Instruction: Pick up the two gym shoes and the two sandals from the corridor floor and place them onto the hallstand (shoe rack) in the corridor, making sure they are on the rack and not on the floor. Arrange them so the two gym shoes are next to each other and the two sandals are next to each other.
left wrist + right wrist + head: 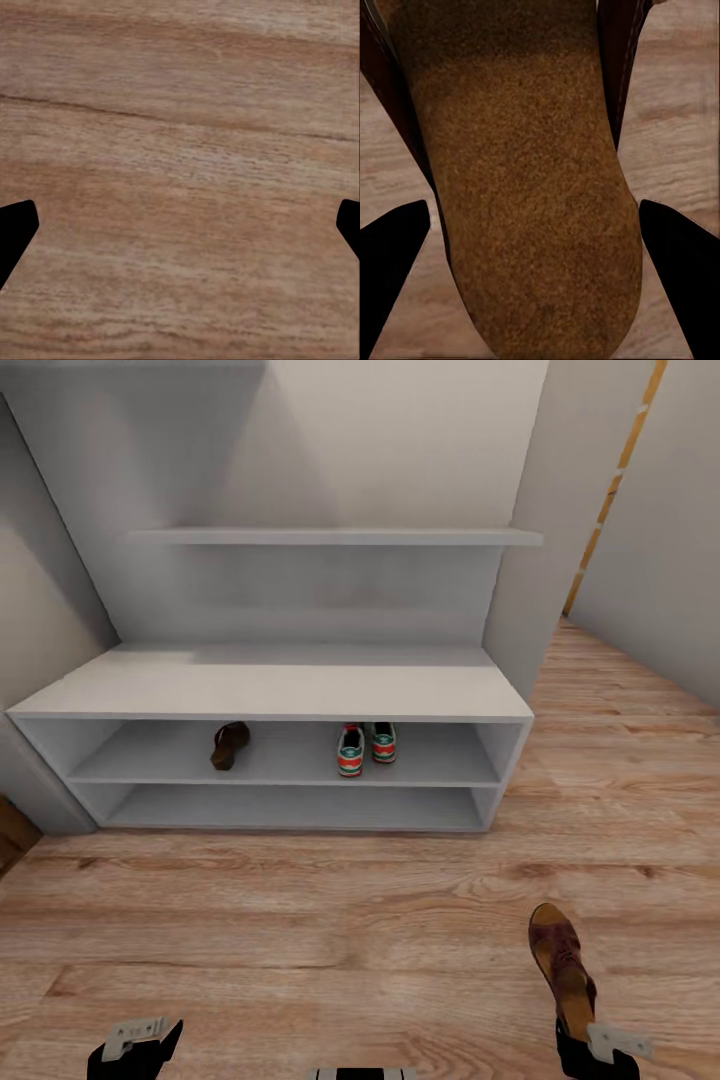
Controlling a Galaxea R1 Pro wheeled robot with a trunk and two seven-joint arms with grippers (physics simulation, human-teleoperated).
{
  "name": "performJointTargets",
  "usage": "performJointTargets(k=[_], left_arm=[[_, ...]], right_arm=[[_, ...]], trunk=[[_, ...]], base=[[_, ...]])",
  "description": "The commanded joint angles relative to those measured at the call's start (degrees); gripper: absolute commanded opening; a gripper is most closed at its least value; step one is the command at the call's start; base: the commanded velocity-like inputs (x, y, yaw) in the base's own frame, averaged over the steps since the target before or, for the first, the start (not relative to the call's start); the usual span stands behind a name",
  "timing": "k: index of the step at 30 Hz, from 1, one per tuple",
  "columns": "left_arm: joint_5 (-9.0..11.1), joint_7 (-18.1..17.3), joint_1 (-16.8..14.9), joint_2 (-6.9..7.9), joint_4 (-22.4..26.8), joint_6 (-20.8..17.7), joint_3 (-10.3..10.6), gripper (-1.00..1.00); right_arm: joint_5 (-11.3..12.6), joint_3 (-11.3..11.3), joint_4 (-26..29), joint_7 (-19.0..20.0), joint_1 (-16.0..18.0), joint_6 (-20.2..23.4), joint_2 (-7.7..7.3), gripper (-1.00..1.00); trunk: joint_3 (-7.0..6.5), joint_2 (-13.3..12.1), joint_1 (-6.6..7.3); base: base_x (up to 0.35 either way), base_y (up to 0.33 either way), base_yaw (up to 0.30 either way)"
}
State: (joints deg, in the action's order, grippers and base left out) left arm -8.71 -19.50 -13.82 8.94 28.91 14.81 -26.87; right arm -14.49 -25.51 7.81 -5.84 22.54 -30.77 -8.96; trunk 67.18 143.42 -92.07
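The second sandal [562, 966], at five o'clock, was flanked by the right gripper's [538, 262] spread fingers; whether it was clamped cannot be told, so slipping was risked. The left gripper [180, 232] was spread, empty.

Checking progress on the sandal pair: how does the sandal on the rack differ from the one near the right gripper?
The shelved sandal rests on the hallstand's upper open shelf, far from both grippers; the other sandal is over the corridor floor, between the right gripper's fingers. Both are brown.
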Motion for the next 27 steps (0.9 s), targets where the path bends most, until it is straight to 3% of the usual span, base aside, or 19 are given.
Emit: performJointTargets(k=[1,27], left_arm=[[-0.60,-0.37,-0.07,-0.05,-0.08,0.31,-0.47,1.00],[-1.06,-0.37,-0.05,-0.66,-0.09,0.31,0.13,1.00]], right_arm=[[-0.61,-0.29,-0.07,-0.72,0.04,-0.16,-0.01,-1.00],[-0.57,-0.81,-0.04,-2.14,0.04,-0.08,0.42,-1.00]], trunk=[[0.04,0.02,0.01],[0.04,0.02,0.01]], base=[[0.000,0.308,0.000],[0.001,0.308,0.000]])
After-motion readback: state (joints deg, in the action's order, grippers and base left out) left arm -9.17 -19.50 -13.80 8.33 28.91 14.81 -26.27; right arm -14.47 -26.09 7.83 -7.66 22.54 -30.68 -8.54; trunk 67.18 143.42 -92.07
